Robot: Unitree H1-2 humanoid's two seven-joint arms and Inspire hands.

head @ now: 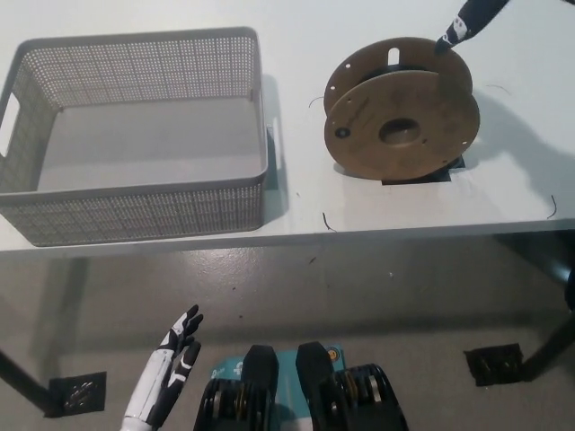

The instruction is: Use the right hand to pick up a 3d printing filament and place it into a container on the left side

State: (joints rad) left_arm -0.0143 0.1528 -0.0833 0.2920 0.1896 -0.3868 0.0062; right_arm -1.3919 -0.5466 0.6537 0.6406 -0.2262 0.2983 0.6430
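Note:
A brown cardboard filament spool [402, 119] stands tilted on the white table [404, 211], right of centre, with dark filament on its core. My black right hand [467, 21] comes in from the top right, and a fingertip [446, 40] hangs just over the spool's far rim; most of the hand is out of frame. The grey perforated basket [135, 211] sits on the table's left side with nothing in it. Below the table edge at the lower left, my white left hand [171, 370] rests with its fingers straight and apart.
A black mat [422, 175] lies under the spool. A short dark filament scrap [322, 220] lies near the table's front edge, and another scrap [552, 208] at the right edge. Grey floor shows below.

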